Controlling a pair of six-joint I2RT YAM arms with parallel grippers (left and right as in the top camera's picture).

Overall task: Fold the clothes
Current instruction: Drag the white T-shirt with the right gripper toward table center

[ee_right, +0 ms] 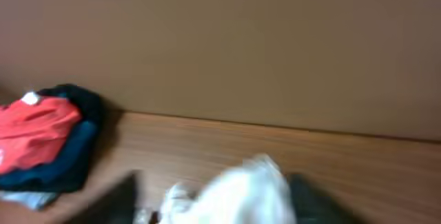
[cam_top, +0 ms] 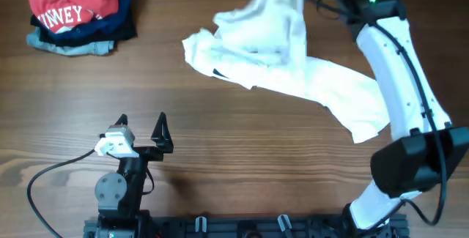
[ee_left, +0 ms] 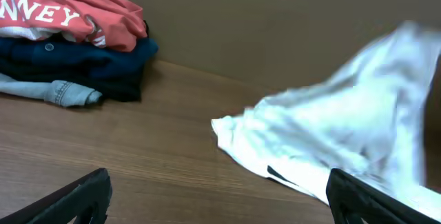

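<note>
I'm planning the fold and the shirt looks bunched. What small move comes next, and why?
Probably the left gripper should reach for the nearest edge of the white shirt to spread it: it lies crumpled, and the left jaws stand open, empty, well short of it.

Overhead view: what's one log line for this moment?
T-shirt: crumpled, unfolded | left end effector: open, empty | right end effector: open, at T-shirt

The left end effector [cam_top: 141, 122] sits low, close to its base, with the fingers [cam_top: 161, 127] spread wide. The right arm [cam_top: 396, 69] is stretched far forward; the right end effector [ee_right: 215, 200] is blurred, fingers apart.
</note>
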